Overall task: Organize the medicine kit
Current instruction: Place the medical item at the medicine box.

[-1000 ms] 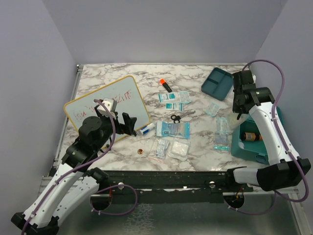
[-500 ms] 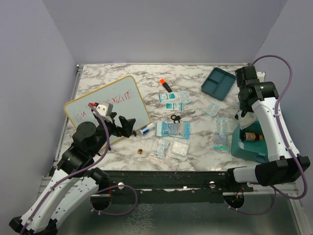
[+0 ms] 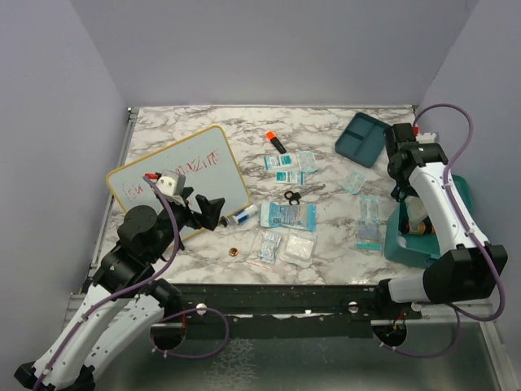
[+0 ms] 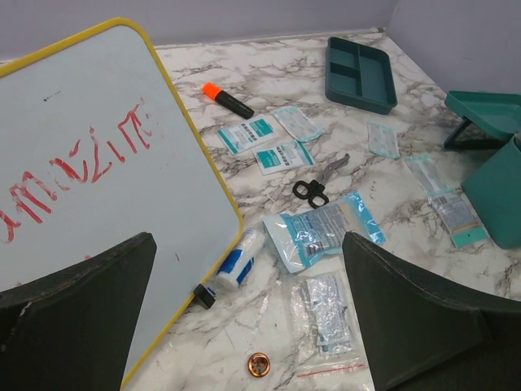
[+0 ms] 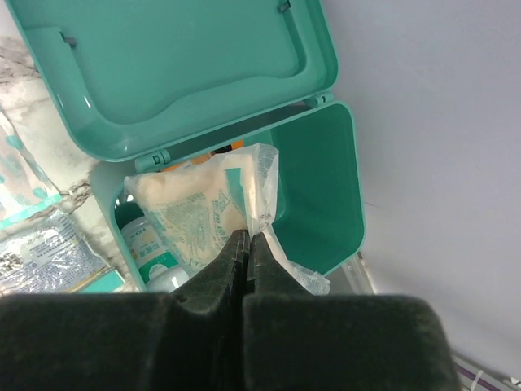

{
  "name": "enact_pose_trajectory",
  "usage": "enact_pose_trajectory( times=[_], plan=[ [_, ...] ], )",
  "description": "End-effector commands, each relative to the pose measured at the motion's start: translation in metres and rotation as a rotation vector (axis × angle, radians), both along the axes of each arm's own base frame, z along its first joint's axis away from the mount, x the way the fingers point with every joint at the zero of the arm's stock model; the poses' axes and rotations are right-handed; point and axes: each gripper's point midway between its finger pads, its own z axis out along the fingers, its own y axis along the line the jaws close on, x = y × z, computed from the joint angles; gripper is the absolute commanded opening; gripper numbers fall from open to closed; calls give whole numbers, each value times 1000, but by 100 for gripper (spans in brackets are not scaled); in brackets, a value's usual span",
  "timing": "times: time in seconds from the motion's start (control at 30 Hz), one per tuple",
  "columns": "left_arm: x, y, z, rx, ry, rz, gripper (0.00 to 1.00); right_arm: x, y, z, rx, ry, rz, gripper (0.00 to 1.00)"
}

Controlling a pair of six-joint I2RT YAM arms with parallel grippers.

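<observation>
Right gripper (image 5: 247, 236) was pressed together on a packet's (image 5: 199, 204) edge, above the open kit (image 5: 330, 195) at 4 o'clock on the table (image 3: 244, 122). I judged packing was underway; next, lowering and release.

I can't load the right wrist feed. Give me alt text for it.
The right gripper is shut on the edge of a clear plastic pouch of pale dressing, over the open teal hard-plastic case. A white bottle with a teal label sits inside, and the hinged lid is swung open.
</observation>
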Motion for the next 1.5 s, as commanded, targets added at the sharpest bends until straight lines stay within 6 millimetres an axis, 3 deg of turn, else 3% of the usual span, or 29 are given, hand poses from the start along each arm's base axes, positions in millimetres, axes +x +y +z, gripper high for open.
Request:
enact_pose_trajectory(
  times=[0.0,0.43,0.8,0.93,1.0,1.03,1.3,1.47],
  plan=[
    [-1,2,-4,5,3,11,99,3,-6,-13,-21,-33,-68,1],
    [-1,1,-6,7,5,13,99,-6,-1,-32,15,-3,-174,1],
    [0,-3,-14,32,24,7,99,-9,-16,-39,-124,59,-256,1],
    [1,-8,-19,49,43,-6,99,-19,-28,-35,-193,48,-335,1],
    [1,-9,-21,53,46,-7,99,-27,-37,-30,-247,7,-380,13],
    [1,-9,-21,55,46,-7,99,-30,-40,-28,-268,-14,-396,14],
    [6,-11,-29,80,68,4,99,-41,-51,-27,-306,-103,-432,12],
    [7,-11,-31,91,74,7,99,-39,-53,-19,-329,-101,-416,48]
  ],
)
